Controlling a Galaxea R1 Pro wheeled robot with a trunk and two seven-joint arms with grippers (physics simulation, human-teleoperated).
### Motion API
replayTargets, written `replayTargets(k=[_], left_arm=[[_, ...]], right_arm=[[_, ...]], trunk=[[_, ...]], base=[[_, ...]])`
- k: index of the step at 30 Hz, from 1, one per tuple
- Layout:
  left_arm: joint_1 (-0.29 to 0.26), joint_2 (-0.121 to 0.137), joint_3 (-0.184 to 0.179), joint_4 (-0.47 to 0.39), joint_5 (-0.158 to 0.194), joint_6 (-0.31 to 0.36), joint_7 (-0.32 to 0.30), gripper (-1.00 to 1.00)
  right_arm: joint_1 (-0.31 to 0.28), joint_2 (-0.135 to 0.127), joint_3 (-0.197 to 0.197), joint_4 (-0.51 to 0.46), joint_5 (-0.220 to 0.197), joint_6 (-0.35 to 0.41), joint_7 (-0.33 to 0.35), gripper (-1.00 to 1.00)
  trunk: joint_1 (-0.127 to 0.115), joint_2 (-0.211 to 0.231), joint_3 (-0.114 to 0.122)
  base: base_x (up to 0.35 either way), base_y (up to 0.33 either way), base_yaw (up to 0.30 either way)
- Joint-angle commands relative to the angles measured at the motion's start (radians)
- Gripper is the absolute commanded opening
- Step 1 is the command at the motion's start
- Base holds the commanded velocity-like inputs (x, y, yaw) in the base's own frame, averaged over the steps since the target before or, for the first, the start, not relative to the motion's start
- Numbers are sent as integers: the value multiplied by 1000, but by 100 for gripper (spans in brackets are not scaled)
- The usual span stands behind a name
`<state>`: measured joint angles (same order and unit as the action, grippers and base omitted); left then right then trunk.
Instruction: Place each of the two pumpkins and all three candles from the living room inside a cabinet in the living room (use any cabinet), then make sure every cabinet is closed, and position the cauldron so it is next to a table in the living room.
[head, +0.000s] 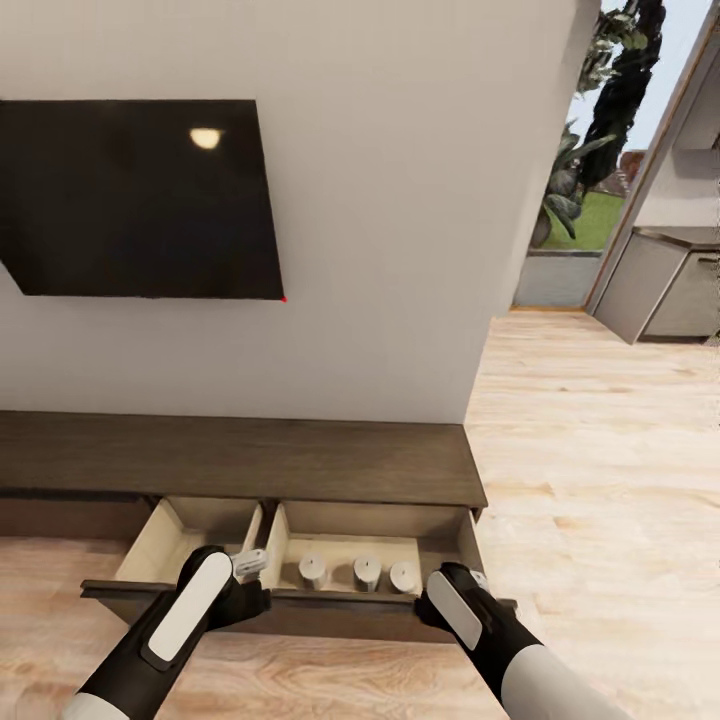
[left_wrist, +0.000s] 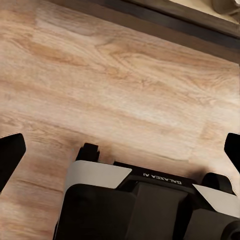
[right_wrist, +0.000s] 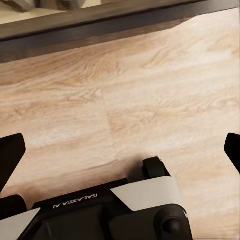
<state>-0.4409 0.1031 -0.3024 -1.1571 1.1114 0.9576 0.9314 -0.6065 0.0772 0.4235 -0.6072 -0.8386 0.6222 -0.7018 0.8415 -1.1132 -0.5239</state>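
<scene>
The long dark brown cabinet (head: 240, 460) stands against the wall with a wide drawer pulled out. The drawer's pale interior has two compartments. Three beige-grey candles (head: 313, 570) (head: 366, 570) (head: 404, 575) stand upright in a row in the right compartment. My left gripper (head: 250, 562) hovers at the drawer's front edge (head: 330, 610), by the divider. My right gripper (head: 468, 580) is at the drawer's right front corner. Both wrist views look down at the floor, with the left gripper (left_wrist: 120, 150) and the right gripper (right_wrist: 120, 150) open and nothing between the fingertips. The pumpkins and the cauldron are out of view.
A black television (head: 140, 200) hangs on the white wall above the cabinet. Light wood floor (head: 600, 450) stretches to the right towards a doorway with plants (head: 600, 130) and a grey kitchen counter (head: 670, 280). My own base (left_wrist: 145, 200) is below the grippers.
</scene>
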Motion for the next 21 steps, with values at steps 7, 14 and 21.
replayTargets(k=[7, 14, 21], left_arm=[[-1, 0, -3, 0, 10, 1, 10, 100], [-1, 3, -3, -1, 10, 0, 10, 100], [-1, -1, -3, 3, 10, 0, 10, 100]], right_arm=[[-1, -1, 5, -1, -8, 2, -8, 100], [-1, -1, 5, -2, -8, 2, -8, 100], [-1, -1, 5, -2, -8, 2, -8, 100]], trunk=[[0, -1, -1], [0, -1, -1], [0, -1, -1]], base=[[-319, 0, 0], [-319, 0, 0], [-319, 0, 0]])
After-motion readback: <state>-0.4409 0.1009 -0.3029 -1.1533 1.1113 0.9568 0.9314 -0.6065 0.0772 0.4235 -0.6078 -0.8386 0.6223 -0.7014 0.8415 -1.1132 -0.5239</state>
